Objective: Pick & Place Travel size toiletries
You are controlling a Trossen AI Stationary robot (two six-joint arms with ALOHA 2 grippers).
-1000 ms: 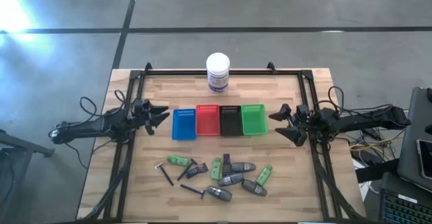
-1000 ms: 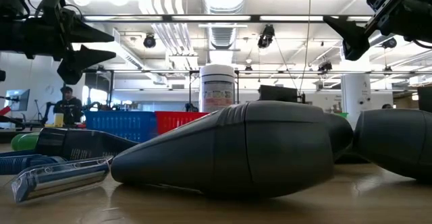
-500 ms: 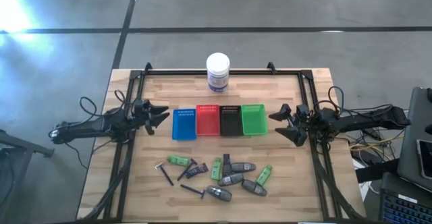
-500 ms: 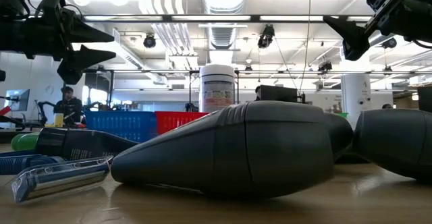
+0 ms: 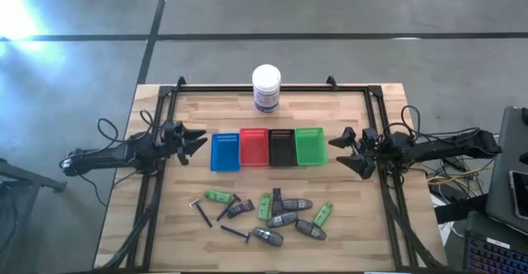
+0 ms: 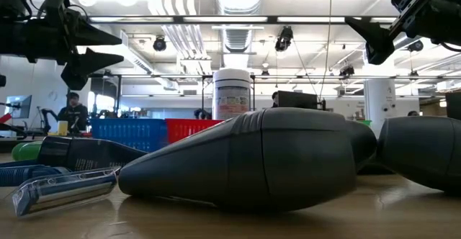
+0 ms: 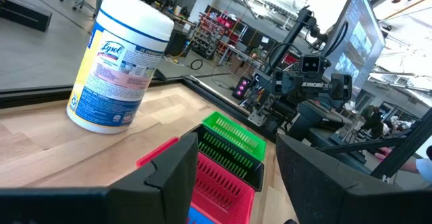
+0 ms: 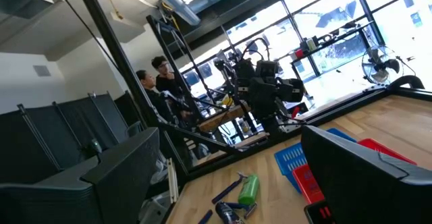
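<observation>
1. The cluster of small green tubes, grey oblong bottles and thin dark razors (image 5: 264,216) lay on the wooden table (image 5: 165,224), on the near side of the row of four blue, red, black and green trays (image 5: 267,148)
2. The left gripper (image 5: 196,140) hung spread apart and empty beside that row's blue end, well apart from the cluster
3. The right gripper (image 5: 342,152) hung likewise spread apart beside the green end

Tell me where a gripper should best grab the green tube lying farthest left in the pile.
Probably from straight above, across the middle of the green tube. It lies flat, long axis running left-right, so fingers should close over its narrow width. The razor beside it lies apart, leaving room.
</observation>
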